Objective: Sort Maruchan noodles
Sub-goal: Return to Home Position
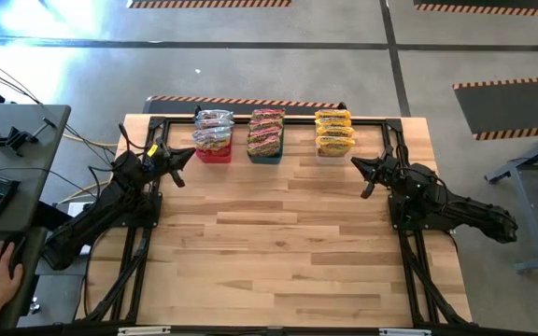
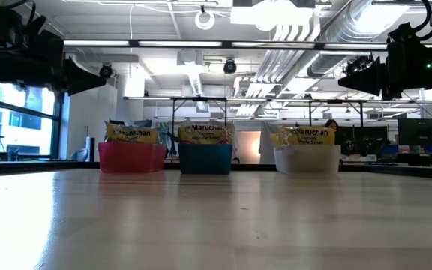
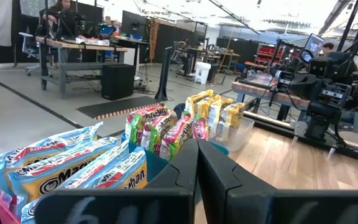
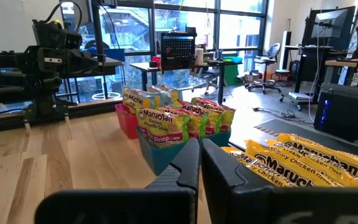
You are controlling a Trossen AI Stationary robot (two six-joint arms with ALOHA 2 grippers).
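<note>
Maruchan noodles all sit in three bins along the far edge of the table. Silvery-blue packets are in the pink bin at left, red-green packets in the blue bin in the middle, and yellow packets in the clear bin at right.

Left gripper: raised, just left of the pink bin, fingers pressed together, empty.

Right gripper: raised, near-right of the clear bin, fingers together, empty.

an open robotics lab or workshop: exposed ceiling ducts, a concrete floor with hazard-striped mats, workbenches, monitors, office chairs and tall windows.
</note>
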